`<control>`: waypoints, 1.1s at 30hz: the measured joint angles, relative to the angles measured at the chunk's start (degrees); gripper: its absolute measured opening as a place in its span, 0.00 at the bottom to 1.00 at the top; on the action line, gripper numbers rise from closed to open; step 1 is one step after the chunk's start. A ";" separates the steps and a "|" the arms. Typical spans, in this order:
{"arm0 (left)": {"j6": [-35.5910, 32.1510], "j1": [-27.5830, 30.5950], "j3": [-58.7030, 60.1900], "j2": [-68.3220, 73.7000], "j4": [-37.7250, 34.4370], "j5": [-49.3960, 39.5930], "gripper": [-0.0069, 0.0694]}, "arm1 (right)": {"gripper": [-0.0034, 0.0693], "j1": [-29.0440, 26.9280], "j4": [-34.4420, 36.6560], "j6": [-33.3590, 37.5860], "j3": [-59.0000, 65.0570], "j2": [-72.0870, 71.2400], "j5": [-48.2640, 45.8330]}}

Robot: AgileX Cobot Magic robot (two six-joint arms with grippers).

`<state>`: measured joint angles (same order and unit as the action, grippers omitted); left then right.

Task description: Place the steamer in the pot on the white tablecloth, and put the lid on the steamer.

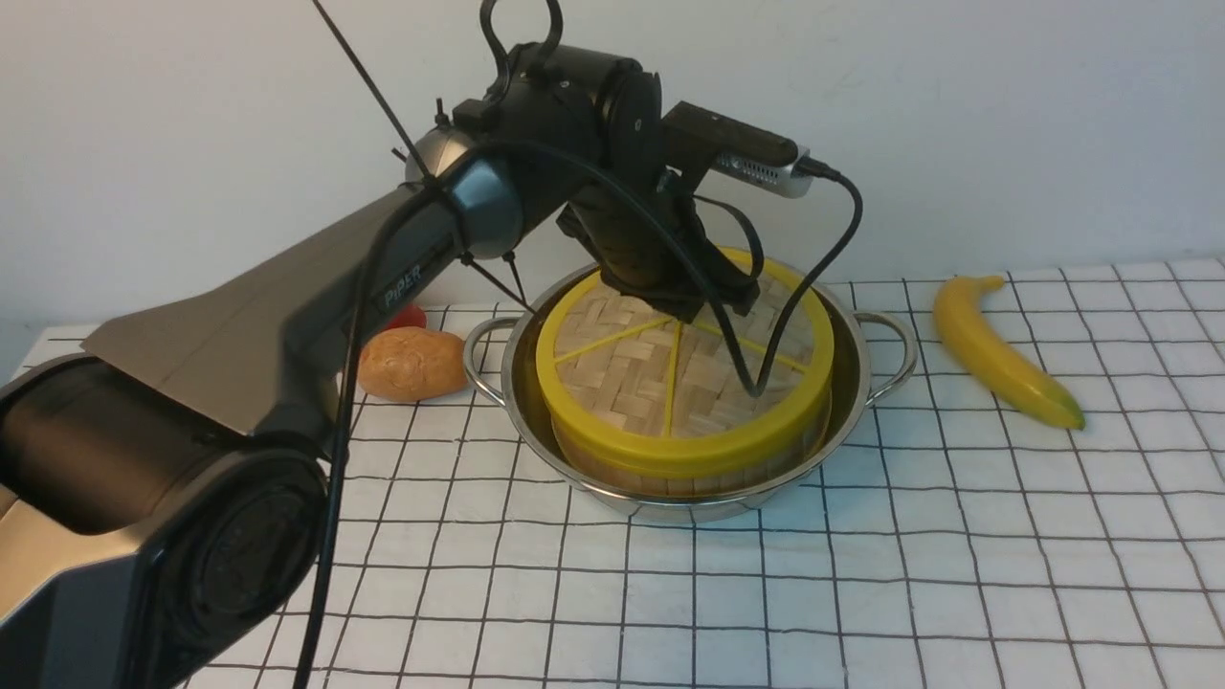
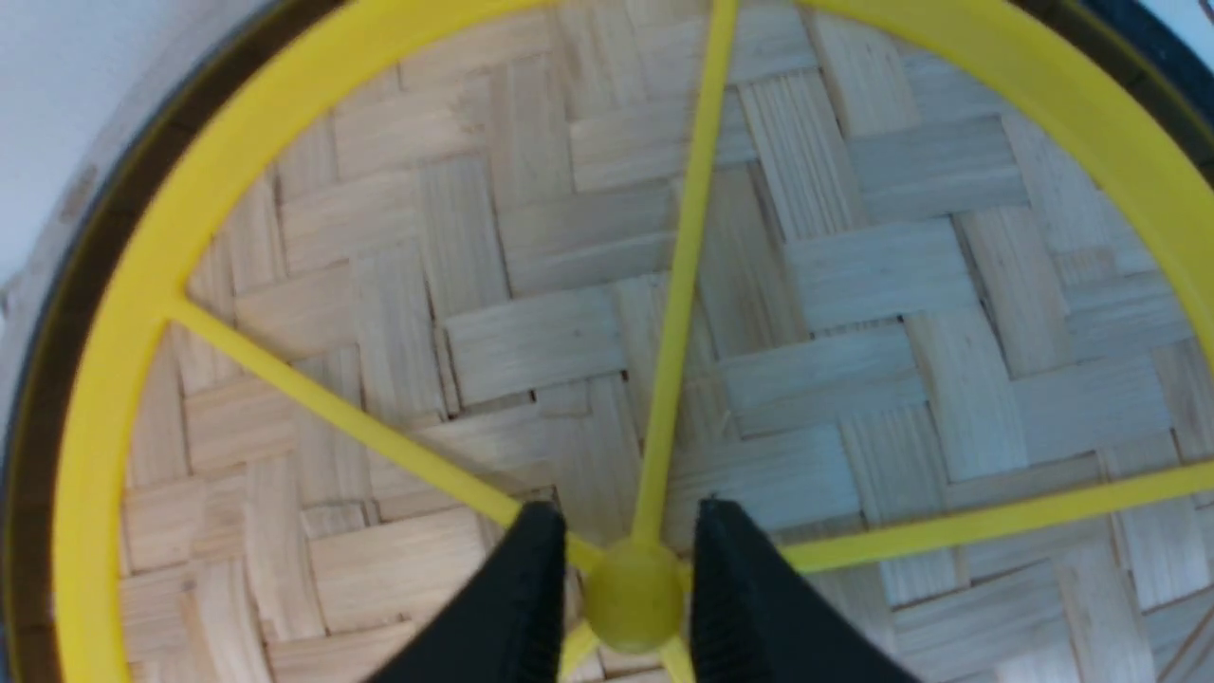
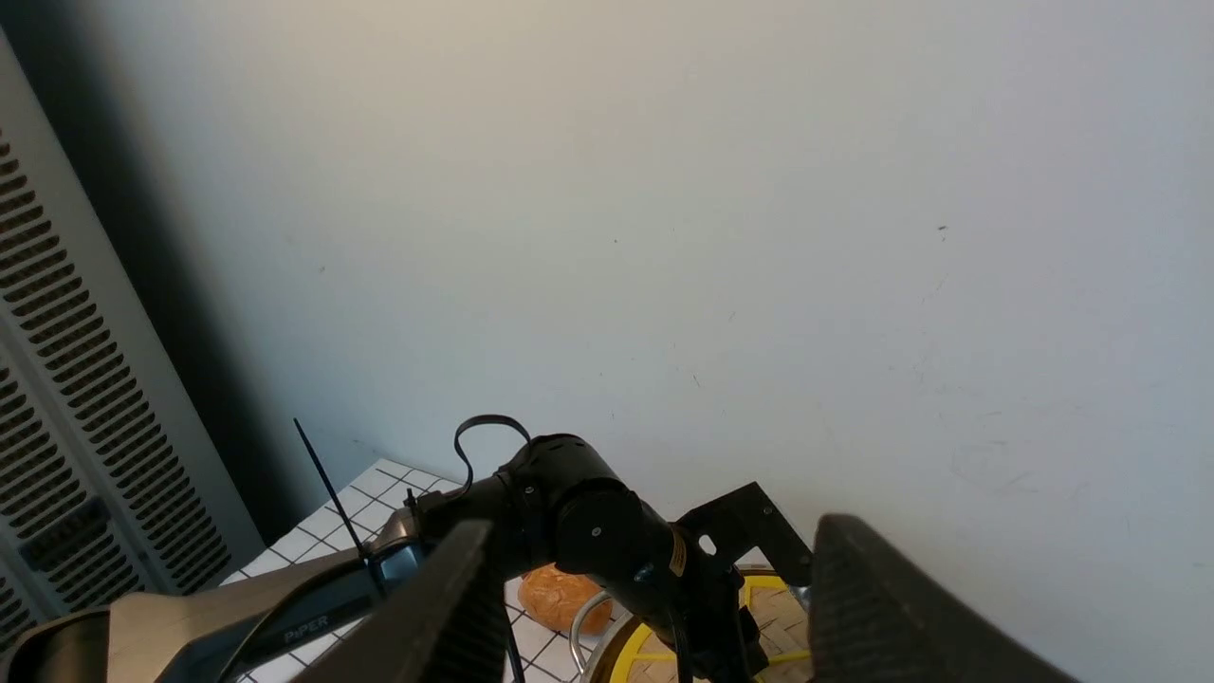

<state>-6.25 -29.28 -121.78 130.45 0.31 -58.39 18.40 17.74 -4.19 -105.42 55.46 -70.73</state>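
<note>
The pot (image 1: 885, 356) stands on the white tablecloth (image 1: 861, 574) at mid-table. The steamer (image 1: 612, 471) sits inside it; only its bamboo side shows, its contents hidden. The lid (image 1: 660, 378) lies flat on top of the steamer, yellow rim and spokes up, and fills the left wrist view (image 2: 854, 285). My left gripper (image 1: 713, 304) reaches down onto the lid's middle. In the left wrist view, my left gripper (image 2: 628, 507) has its two black fingers on either side of the yellow centre knob (image 2: 634, 598). My right gripper (image 3: 654, 529) is open, empty, raised and aimed at the wall.
A banana (image 1: 995, 364) lies right of the pot. A brown potato-like lump (image 1: 412, 362) and a small red thing (image 1: 410, 316) lie left of the pot, behind my left arm. A grey slatted panel (image 3: 57, 398) stands at the table's far left.
</note>
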 joint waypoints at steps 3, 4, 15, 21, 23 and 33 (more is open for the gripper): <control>-0.05 0.00 0.00 0.00 0.07 0.09 0.50 | 0.64 0.00 0.00 0.00 0.00 0.00 0.00; -0.05 0.00 -0.07 0.00 0.07 0.09 0.51 | 0.64 0.00 0.00 0.00 0.00 0.00 0.00; -0.05 0.00 -11.77 -0.61 4.45 -9.54 0.62 | 0.64 0.00 -0.64 0.78 0.00 0.00 0.00; -0.20 0.00 -16.10 -6.23 12.83 -10.95 0.36 | 0.61 0.00 -6.60 3.24 0.64 -0.41 0.08; -0.19 0.00 -16.21 -7.83 13.99 -10.95 0.28 | 0.59 0.00 -8.05 3.37 1.62 -1.01 0.25; 0.66 0.00 -14.51 -22.53 13.60 -11.15 0.06 | 0.28 0.00 -18.49 2.43 36.14 -19.53 6.45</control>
<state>-5.60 -29.28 -136.29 107.92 13.91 -69.54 18.40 -0.75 -1.76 -69.28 35.94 -64.28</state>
